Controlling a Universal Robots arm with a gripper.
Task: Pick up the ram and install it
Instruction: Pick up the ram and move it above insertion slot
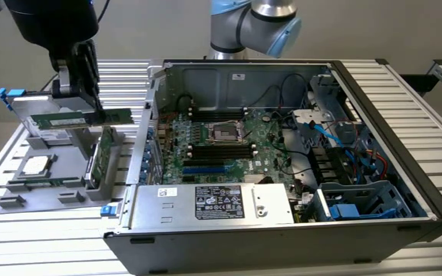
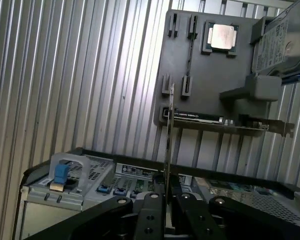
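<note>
Ram [image 1: 60, 121], light, stiff and fragile I judge, hangs at 9 o'clock of the computer case [image 1: 282, 253], the jaws of my gripper [image 1: 94, 118] closed on its flat faces near mid-length.

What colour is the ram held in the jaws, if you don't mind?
Green: the ram shows best in the exterior view.
</note>
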